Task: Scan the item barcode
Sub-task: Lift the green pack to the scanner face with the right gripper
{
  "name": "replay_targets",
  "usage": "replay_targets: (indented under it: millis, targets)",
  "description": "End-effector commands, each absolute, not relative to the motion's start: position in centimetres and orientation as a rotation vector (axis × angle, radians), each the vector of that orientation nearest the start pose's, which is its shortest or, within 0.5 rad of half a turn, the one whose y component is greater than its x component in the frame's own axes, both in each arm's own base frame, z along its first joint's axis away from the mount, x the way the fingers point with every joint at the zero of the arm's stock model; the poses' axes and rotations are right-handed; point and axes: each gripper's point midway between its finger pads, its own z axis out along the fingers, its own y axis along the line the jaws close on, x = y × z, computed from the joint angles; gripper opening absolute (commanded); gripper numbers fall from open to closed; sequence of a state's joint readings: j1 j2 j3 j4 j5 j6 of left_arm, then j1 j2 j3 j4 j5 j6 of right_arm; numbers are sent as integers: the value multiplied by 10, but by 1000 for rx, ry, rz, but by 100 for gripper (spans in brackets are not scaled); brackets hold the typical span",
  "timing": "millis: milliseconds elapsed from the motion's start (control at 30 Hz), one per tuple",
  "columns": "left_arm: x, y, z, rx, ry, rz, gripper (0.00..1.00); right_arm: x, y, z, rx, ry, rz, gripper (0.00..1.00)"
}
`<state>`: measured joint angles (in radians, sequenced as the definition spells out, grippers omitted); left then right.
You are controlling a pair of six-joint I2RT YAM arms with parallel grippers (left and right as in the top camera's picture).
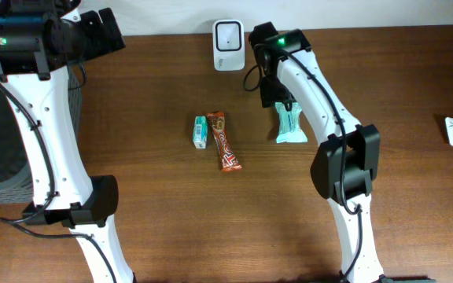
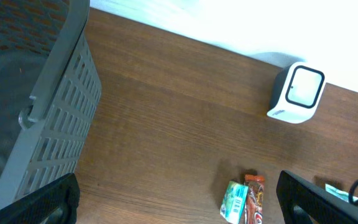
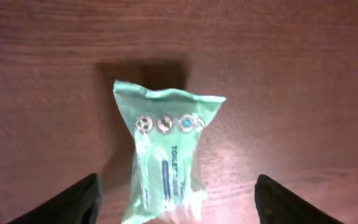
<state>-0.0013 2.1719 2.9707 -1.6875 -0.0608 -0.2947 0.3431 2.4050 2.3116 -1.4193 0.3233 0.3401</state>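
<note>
1. Mint-green plastic packet (image 3: 163,155): lies flat on the brown table (image 3: 291,74), looks a bit crinkled. One crimped end is flared, with a row of small round icons under it and dark print running down the middle.
2. White boxy scanner (image 1: 229,45): stands upright at the table's far edge, pale window facing forward, well apart from the packet.
</note>
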Motion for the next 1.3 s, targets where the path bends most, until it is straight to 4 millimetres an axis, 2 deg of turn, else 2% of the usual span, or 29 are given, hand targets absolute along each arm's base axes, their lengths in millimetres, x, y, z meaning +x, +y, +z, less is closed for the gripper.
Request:
replay_targets:
  millis: [0, 100, 167, 200, 233, 267, 300, 333, 433, 467, 533, 600, 633, 700, 767, 833, 900, 933, 967, 1000, 1033, 1067, 1133, 1200, 1267]
  targets:
    - [453, 13, 357, -388, 2428, -41, 99, 459, 106, 68, 17, 2995, -447, 75]
    - [453, 14, 357, -391, 2427, -40, 99, 451, 112, 29, 24, 3054, -351, 75]
    - [453, 13, 357, -389, 2428, -41, 99, 444, 110, 13, 21, 3073, -365, 73]
    - [453, 13, 357, -389, 2428, -41, 99, 440, 109, 8, 19, 3083, -372, 64]
    - [453, 13, 357, -389, 2428, -42, 99, 440, 109, 8, 18, 3085, -373, 51]
    - [453, 13, 357, -389, 2428, -42, 99, 442, 109, 13, 20, 3076, -366, 31]
    - [453, 13, 357, -388, 2428, -41, 99, 445, 112, 21, 23, 3067, -346, 16]
    - [453, 13, 357, -389, 2428, -41, 99, 447, 115, 31, 24, 3063, -320, 12]
    - [453, 13, 357, -389, 2428, -42, 99, 462, 137, 82, 27, 3026, -137, 4]
    - [453, 13, 357, -389, 2428, -42, 99, 464, 146, 95, 26, 3015, -57, 4]
    - [453, 13, 357, -389, 2428, -42, 99, 458, 186, 133, 5, 3016, 334, 4]
    - [453, 13, 357, -389, 2428, -42, 99, 438, 225, 157, -54, 3037, 760, 4]
    - [453, 13, 357, -388, 2428, -41, 99, 428, 243, 170, -156, 3009, 990, 4]
    - [453, 13, 357, -389, 2428, -42, 99, 408, 269, 199, -324, 2893, 1403, 4]
    - [453, 13, 357, -388, 2428, -41, 99, 396, 279, 215, -389, 2830, 1578, 4]
    - [453, 13, 357, -389, 2428, -41, 99, 393, 278, 215, -376, 2847, 1586, 4]
    - [453, 13, 357, -388, 2428, -41, 99, 402, 277, 210, -406, 2826, 1516, 4]
    - [453, 13, 357, -389, 2428, -42, 99, 432, 270, 191, -421, 2804, 1245, 4]
    - [453, 13, 357, -389, 2428, -42, 99, 450, 263, 182, -353, 2812, 1086, 4]
    - [453, 13, 357, -389, 2428, -42, 99, 483, 257, 177, -258, 2752, 900, 4]
    - [453, 13, 357, -389, 2428, -42, 99, 509, 258, 183, -263, 2648, 805, 4]
    - [453, 13, 357, -388, 2428, -41, 99, 525, 257, 188, -261, 2582, 738, 4]
    - [453, 13, 357, -389, 2428, -42, 99, 572, 239, 203, -175, 2411, 465, 4]
    - [453, 13, 357, -388, 2428, -41, 99, 598, 229, 210, -107, 2301, 319, 4]
    - [453, 13, 357, -389, 2428, -42, 99, 615, 237, 202, -106, 2244, 336, 4]
